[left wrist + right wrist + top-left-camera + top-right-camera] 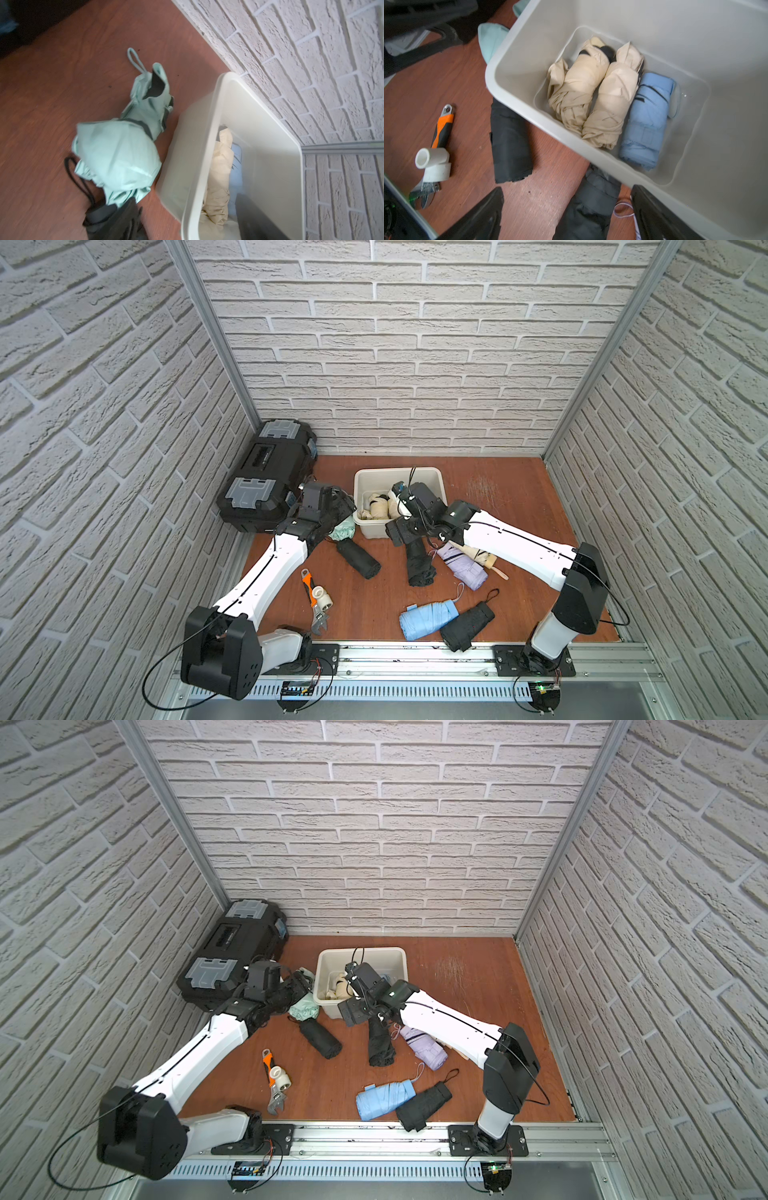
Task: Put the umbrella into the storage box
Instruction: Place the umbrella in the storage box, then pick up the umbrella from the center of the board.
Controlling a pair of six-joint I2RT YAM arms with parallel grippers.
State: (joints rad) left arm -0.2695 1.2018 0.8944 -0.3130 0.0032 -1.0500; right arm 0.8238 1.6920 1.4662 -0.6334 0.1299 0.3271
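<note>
The storage box (397,470) (654,31) is an off-white tub on the wooden floor. It holds two cream umbrellas (577,89) (610,104) and a light blue one (648,120). A mint green umbrella (116,151) (344,529) lies on the floor against the box's left wall. My left gripper (340,506) hovers over it, open and holding nothing. One dark finger (251,218) shows over the box. My right gripper (569,216) (399,531) is at the box's front rim, wide open. A black umbrella (591,203) lies on the floor below its fingers.
A black toolbox (270,472) stands at the back left. An orange-handled wrench (311,593) and a white pipe fitting (323,598) lie front left. More umbrellas lie on the floor: black (357,558), lilac (463,568), light blue (428,620), black (467,626).
</note>
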